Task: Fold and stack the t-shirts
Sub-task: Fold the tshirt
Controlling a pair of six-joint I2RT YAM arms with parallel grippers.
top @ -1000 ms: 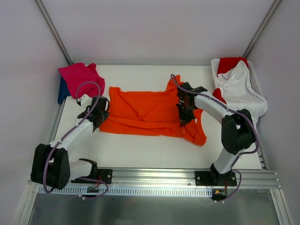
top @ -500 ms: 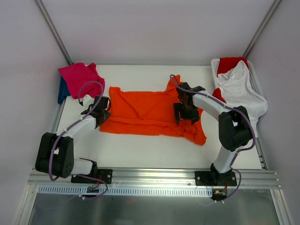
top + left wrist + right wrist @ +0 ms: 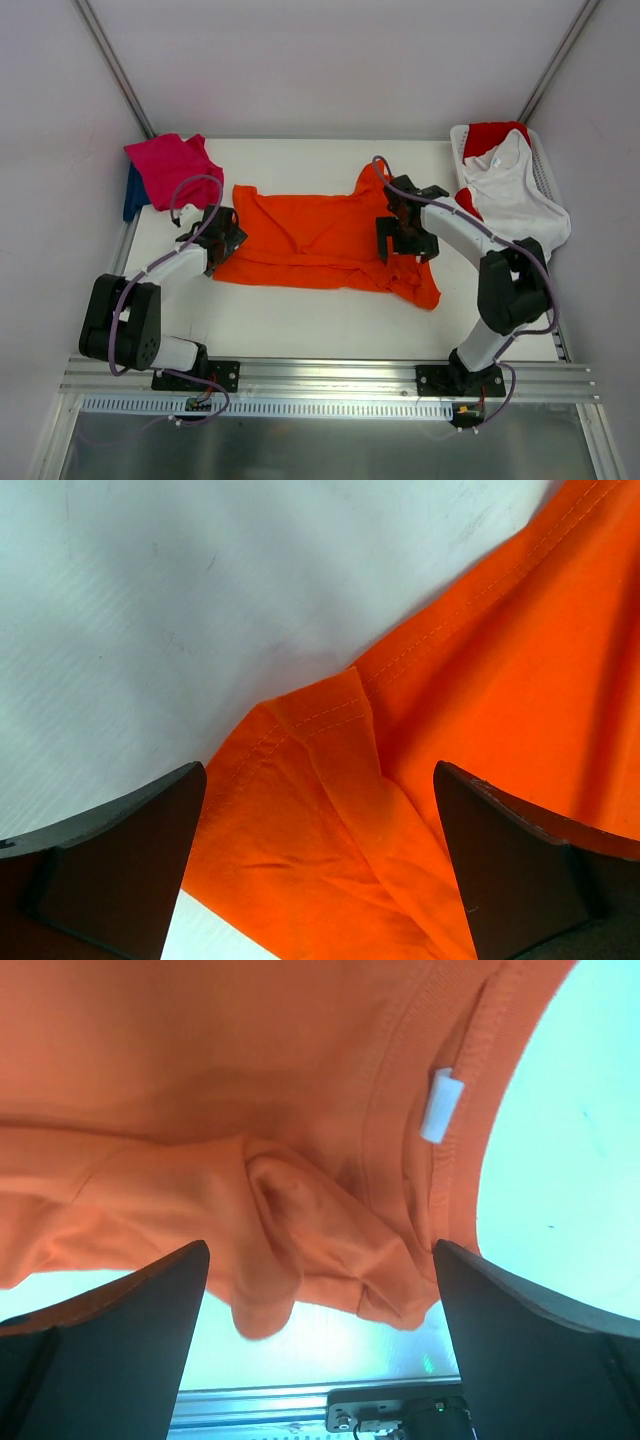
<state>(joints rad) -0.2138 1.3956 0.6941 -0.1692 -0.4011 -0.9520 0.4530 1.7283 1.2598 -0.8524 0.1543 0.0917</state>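
A bare strip of counter [image 3: 300, 320] lies at 6 o'clock, bounded by the near edge of the orange t-shirt [image 3: 310, 235], which is spread flat at the centre. The left end effector [image 3: 226, 234] is spread wide over the shirt's 9 o'clock edge, gripping nothing. The right end effector [image 3: 405, 246], equally wide and empty, is held over the bunched collar at 3 o'clock. A white tag [image 3: 441, 1105] is sewn at the neckline, but no writing can be read. A magenta t-shirt [image 3: 170, 165] is heaped at 10 o'clock, and a white t-shirt [image 3: 515, 195] is draped over the basket [image 3: 545, 175] at 2 o'clock.
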